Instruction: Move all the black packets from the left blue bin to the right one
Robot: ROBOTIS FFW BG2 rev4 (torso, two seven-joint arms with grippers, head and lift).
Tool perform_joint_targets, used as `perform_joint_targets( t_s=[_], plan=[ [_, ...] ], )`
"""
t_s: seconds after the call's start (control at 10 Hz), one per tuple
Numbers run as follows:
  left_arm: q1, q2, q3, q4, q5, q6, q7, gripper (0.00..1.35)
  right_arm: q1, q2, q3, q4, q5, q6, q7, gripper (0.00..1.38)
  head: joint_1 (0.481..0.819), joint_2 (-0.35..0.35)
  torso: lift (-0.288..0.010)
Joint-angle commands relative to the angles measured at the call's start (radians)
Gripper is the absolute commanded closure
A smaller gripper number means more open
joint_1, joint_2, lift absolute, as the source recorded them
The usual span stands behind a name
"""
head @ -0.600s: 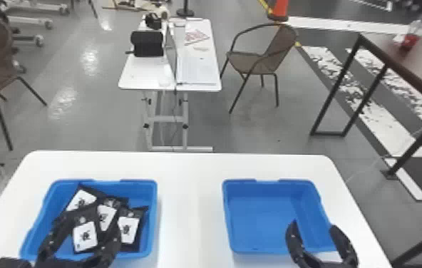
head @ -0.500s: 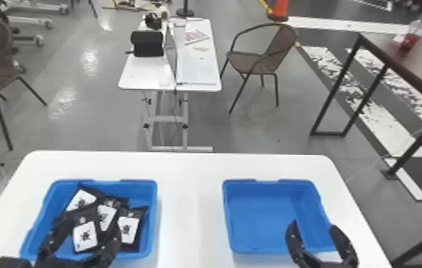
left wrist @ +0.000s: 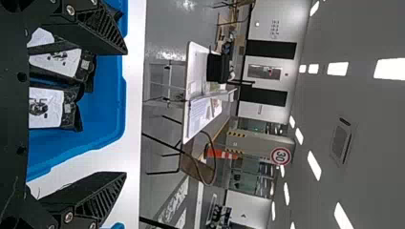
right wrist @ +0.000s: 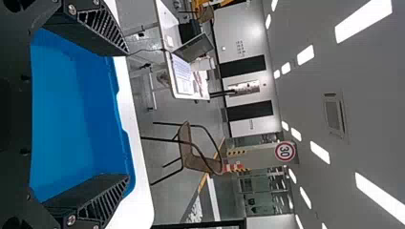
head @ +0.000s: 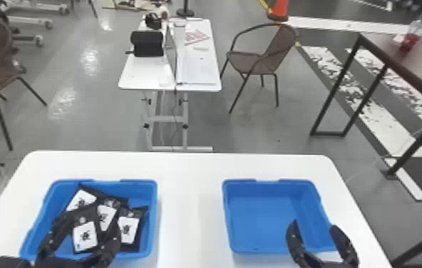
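Faced a white table (head: 189, 171) in a grey-floored room. Held the left gripper (head: 88, 223) nearest, at the front part of the left blue bin (head: 139, 184), with jaws spread apart. Held the right gripper (head: 314, 227) at the front right of the right blue bin (head: 256, 224), with jaws likewise apart and blue plastic in view between. Could not tell the height of either above the bins.

Saw four black packets in the left blue bin, heaped and overlapping, with white labels up: the front packet (head: 85, 237) between the left jaws in the head view, then the right-hand packet (head: 129, 228), the middle packet (head: 107, 215) and the back packet (head: 82, 199).

Farther off, made out a second white table (head: 142, 73) bearing an open laptop (right wrist: 196, 47) and a black case (head: 147, 43). Right of that, saw a brown chair (head: 256, 62); beyond, an orange cone (head: 279, 8).
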Motion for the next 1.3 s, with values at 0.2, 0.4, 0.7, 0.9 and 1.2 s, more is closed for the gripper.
perform_joint_targets(
  t_s=[0.2,0.4,0.7,0.9,1.2],
  plan=[
    [-0.003,0.000,0.002,0.003,0.006,0.032,0.000,0.13,0.000,0.002,0.000,0.002,-0.003,0.000,0.000,0.11,0.695,-0.135,0.000],
    [-0.031,-0.014,0.023,0.003,0.020,0.107,0.034,0.13,0.003,0.002,0.000,0.003,-0.009,0.000,0.000,0.11,0.695,-0.131,0.000],
    [-0.097,-0.014,0.089,0.005,0.032,0.314,0.034,0.13,0.003,0.002,0.005,0.008,-0.018,0.000,0.002,0.11,0.695,-0.092,0.000],
    [-0.149,-0.014,0.105,0.037,0.008,0.420,0.041,0.13,0.003,0.002,0.011,0.011,-0.026,0.000,0.002,0.11,0.695,-0.067,0.000],
    [-0.210,-0.014,0.154,0.058,-0.031,0.596,0.090,0.13,0.000,0.002,0.011,0.015,-0.032,0.000,0.002,0.11,0.695,-0.038,0.000]
  ],
)
